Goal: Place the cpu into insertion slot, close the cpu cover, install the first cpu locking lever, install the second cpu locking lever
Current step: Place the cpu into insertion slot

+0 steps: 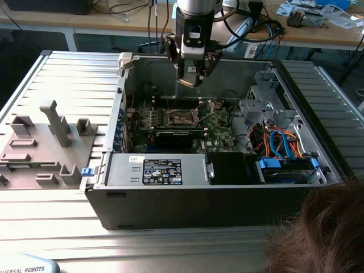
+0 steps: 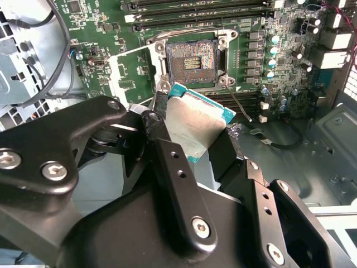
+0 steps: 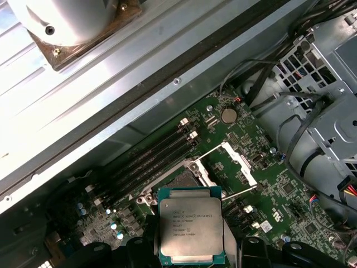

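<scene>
Position of the cpu (image 3: 191,231): it is clamped by two opposite edges in the gripper (image 1: 193,77), whose fingers (image 2: 167,162) are closed on it. The grey metal top and teal rim are seen in both wrist views, and in the second wrist view the chip is seen tilted. It is held in the air above the slot (image 2: 192,61), clear of it.

The slot is uncovered, and its dark contact field is exposed. The cover (image 3: 241,163) is swung open and lies beside the slot over the green motherboard (image 1: 219,128).

In the exterior view the gripper is positioned over the far part of the open case (image 1: 170,210). The case rests on a ribbed metal desk (image 1: 74,74). A grey fixture tray (image 1: 45,142) is placed at the exterior view's left, just beside the case. A person's hair (image 1: 318,227) is seen at the near edge, on the exterior view's right.
</scene>
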Robot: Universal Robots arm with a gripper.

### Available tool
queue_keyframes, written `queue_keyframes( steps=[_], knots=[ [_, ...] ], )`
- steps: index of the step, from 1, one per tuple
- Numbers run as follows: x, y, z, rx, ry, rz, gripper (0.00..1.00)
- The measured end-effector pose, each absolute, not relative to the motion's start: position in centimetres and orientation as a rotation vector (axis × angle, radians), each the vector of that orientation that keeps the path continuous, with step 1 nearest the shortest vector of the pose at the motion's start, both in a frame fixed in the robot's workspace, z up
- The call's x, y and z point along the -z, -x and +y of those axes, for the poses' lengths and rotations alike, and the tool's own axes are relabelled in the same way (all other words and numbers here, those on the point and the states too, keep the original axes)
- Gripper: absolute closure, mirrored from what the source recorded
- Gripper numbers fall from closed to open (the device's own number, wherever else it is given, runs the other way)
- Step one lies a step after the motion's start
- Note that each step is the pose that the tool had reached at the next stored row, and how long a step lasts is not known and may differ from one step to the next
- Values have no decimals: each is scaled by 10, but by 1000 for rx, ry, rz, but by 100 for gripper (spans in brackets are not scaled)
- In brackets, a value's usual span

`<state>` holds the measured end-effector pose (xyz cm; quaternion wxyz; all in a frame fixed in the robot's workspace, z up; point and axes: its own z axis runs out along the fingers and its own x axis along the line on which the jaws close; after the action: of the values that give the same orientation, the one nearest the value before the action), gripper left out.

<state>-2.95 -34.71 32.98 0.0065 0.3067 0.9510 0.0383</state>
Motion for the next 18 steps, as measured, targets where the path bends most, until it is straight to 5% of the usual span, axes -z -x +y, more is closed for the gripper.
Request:
queue_keyframes(
  steps=[18],
  knots=[
    [-329,29,-347,-120,-975,2970,46]
  ],
)
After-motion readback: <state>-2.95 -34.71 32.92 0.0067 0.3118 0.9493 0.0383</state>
